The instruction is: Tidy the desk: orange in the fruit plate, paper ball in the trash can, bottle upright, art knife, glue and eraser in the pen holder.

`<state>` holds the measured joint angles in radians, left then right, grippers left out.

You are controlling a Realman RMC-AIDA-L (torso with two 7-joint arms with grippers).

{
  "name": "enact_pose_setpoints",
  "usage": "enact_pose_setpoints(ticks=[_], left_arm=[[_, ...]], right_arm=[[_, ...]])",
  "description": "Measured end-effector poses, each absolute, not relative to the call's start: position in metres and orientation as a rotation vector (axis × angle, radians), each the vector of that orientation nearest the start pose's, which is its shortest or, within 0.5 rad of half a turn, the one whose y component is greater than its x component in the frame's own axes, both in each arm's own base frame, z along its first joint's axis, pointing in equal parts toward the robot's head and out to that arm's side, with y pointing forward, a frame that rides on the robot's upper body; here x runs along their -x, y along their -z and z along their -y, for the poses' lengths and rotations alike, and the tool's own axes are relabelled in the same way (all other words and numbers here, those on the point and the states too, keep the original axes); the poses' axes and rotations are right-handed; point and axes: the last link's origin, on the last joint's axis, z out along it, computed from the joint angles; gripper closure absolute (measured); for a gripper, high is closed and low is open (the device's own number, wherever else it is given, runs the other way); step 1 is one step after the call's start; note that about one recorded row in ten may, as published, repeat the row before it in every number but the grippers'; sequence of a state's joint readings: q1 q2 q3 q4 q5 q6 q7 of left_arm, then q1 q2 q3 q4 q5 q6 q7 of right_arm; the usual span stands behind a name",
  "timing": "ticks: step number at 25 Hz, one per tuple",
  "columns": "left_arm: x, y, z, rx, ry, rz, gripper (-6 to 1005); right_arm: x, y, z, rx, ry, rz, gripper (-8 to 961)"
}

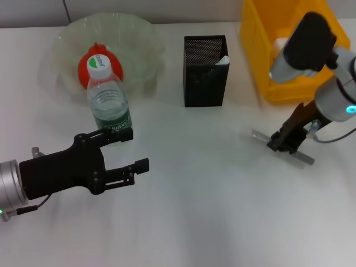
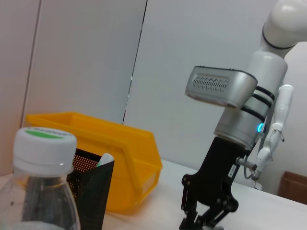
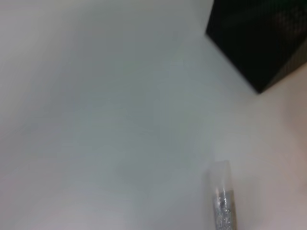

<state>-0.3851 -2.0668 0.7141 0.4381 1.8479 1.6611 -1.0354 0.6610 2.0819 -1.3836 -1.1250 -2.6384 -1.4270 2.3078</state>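
At the white counter (image 1: 211, 211), the slim grey metallic art knife (image 1: 303, 157) is in front of the bright yellow rectangular trash can (image 1: 261, 61). The right arm's black pincer (image 1: 282, 143) sits low over the knife's middle; whether it grips the knife, I cannot tell. The left arm's black pincer (image 1: 133, 149) hangs spread wide just in front of the upright clear plastic bottle (image 1: 108, 100). Behind the bottle, the red-orange fruit (image 1: 92, 62) sits in the translucent pale-green ruffled fruit plate (image 1: 139, 33). The square black mesh pen holder (image 1: 204, 75) stands between plate and can.
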Motion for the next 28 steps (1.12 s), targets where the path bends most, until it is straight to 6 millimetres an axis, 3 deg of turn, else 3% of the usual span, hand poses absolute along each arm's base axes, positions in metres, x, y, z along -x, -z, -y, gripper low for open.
enact_pose_setpoints(ticks=[2, 5, 10, 14, 17, 20, 22, 28], left_arm=[[0.293, 0.021, -0.265, 2.666, 0.937, 0.524, 197], [0.293, 0.020, -0.265, 2.666, 0.941, 0.522, 197], [0.291, 0.020, -0.262, 2.670, 0.969, 0.508, 197], [0.289, 0.020, -0.262, 2.667, 0.982, 0.490, 197], [0.289, 0.020, -0.262, 2.665, 0.984, 0.489, 197], [0.289, 0.020, -0.262, 2.665, 0.984, 0.487, 197], [0.289, 0.021, -0.263, 2.665, 0.978, 0.487, 197], [0.290, 0.021, -0.265, 2.668, 0.961, 0.480, 197]], right_arm=[[-0.202, 0.013, -0.371, 2.679, 0.565, -0.703, 818], [-0.191, -0.014, -0.378, 2.638, 0.291, -0.836, 818], [-0.186, -0.047, -0.384, 2.619, -0.479, -1.072, 822], [-0.201, -0.044, -0.387, 2.484, -0.986, -1.156, 829], [-0.210, -0.026, -0.390, 2.347, -1.197, -1.125, 831], [-0.216, -0.006, -0.397, 2.189, -1.284, -1.069, 832], [-0.217, 0.012, -0.404, 2.137, -1.249, -1.056, 833], [-0.206, 0.041, -0.417, 2.168, -1.103, -1.037, 823]])
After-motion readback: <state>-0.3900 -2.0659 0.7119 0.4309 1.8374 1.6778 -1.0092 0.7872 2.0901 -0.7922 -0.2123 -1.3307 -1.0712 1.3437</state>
